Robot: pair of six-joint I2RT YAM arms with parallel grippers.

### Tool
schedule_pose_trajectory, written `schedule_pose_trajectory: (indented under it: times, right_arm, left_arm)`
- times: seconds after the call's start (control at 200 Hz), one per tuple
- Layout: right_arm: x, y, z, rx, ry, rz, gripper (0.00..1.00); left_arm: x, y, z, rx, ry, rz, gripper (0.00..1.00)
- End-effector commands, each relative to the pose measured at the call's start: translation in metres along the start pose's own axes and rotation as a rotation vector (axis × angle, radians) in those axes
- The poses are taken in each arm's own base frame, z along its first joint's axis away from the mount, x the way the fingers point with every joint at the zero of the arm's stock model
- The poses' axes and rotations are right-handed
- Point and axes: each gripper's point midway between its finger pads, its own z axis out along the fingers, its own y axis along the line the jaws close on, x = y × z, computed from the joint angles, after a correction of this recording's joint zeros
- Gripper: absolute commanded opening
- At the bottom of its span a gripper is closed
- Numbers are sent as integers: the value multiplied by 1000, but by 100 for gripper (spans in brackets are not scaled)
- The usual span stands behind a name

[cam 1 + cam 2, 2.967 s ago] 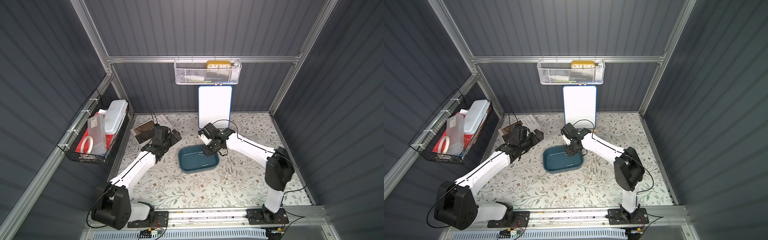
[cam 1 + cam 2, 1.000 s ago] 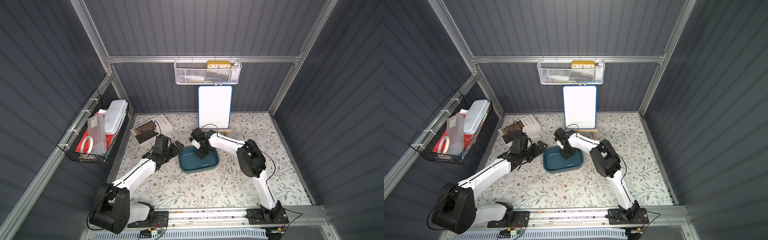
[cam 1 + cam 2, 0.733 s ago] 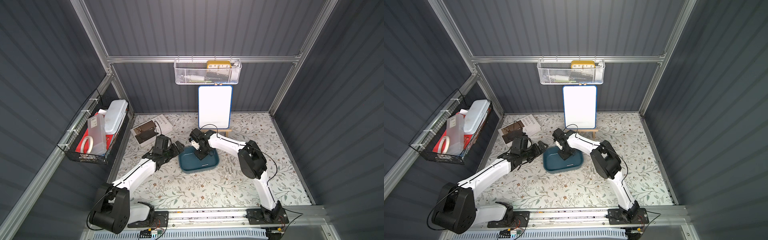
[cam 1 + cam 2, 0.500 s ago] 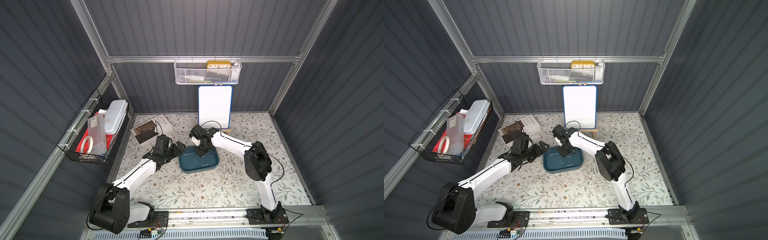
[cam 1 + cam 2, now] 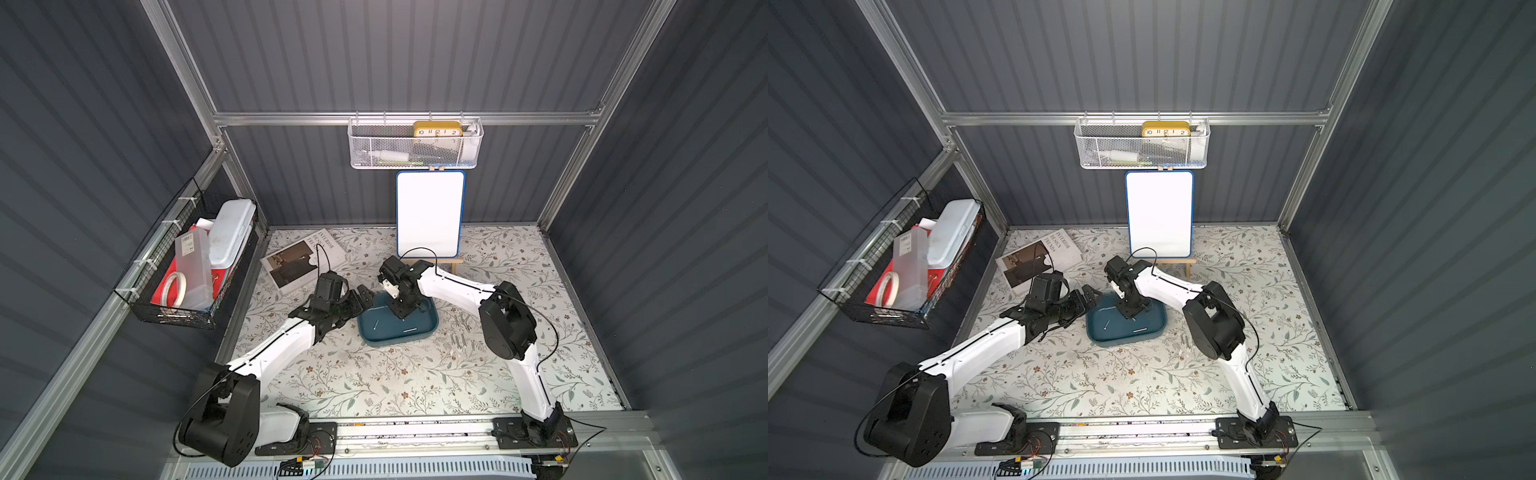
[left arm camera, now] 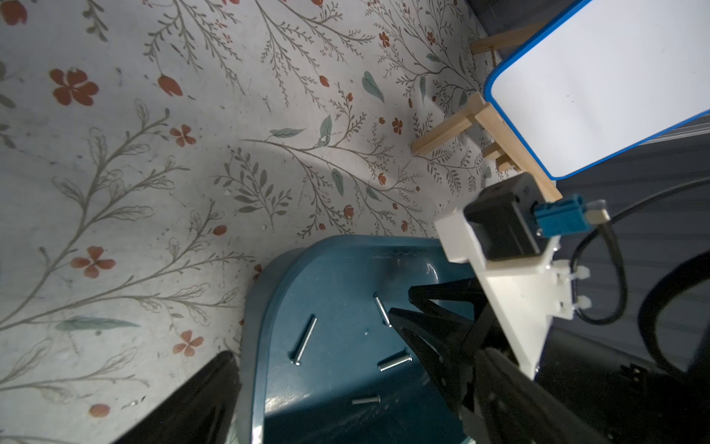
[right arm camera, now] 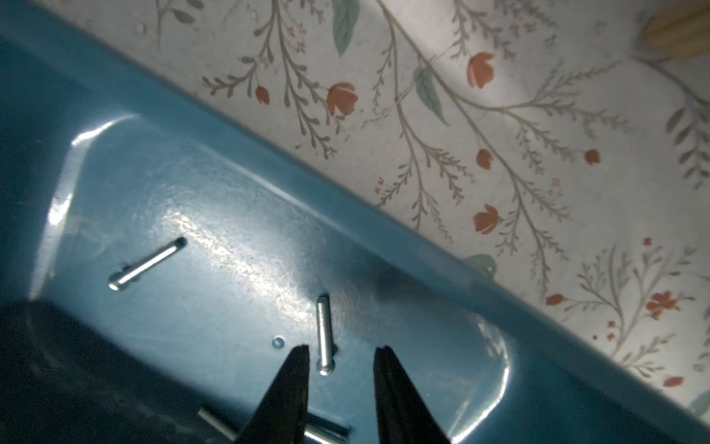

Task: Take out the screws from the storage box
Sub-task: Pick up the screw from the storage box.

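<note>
The storage box (image 5: 432, 328) (image 5: 1096, 336) is a shallow teal tray in mid-table. Several silver screws lie in it, such as a long one (image 6: 305, 340) (image 7: 144, 265) and a shorter one (image 7: 324, 334). My right gripper (image 5: 401, 313) (image 5: 1131, 316) (image 7: 342, 349) points down into the tray. Its jaws stand partly open on either side of the shorter screw's head and grip nothing. My left gripper (image 5: 362, 294) (image 5: 1090, 300) (image 6: 345, 384) is wide open at the tray's left end, with the rim (image 6: 251, 346) below its fingers. More screws (image 5: 459, 330) (image 5: 1185, 343) lie on the mat just right of the tray.
A whiteboard (image 5: 430, 220) on a wooden easel stands behind the tray. A magazine (image 5: 303, 262) lies at the back left. A black wire basket (image 5: 187, 270) hangs on the left wall and a white mesh basket (image 5: 415, 145) on the back wall.
My right gripper is about as far open as before and has shifted a little inside the tray. The left arm has stayed at the tray's left end.
</note>
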Motion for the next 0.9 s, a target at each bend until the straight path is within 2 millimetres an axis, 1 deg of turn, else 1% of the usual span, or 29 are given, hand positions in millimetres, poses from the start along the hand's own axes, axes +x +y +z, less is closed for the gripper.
schedule_pose_trajectory:
  times: [0.0,0.205,0.27,0.425,0.675,0.755,0.896]
  right_arm:
    - [12,3,13,-4,58,-21,34]
    - [23,18,24,-5,101,-63,34]
    - [26,19,30,14,113,-68,34]
    - [34,9,38,86,163,-65,28]
    - [32,-2,37,145,156,-40,8]
    - [29,-9,37,159,149,-4,5]
    - [23,-24,32,142,130,88,4]
  left_arm:
    - [5,1,3,4,16,-10,99]
    - [10,6,5,0,25,-20,99]
    - [9,7,4,-6,18,-24,99]
    - [8,7,0,-7,2,-32,99]
    - [10,8,1,-3,5,-45,99]
    - [11,9,1,-3,6,-45,99]
    - [12,11,3,-9,11,-46,99]
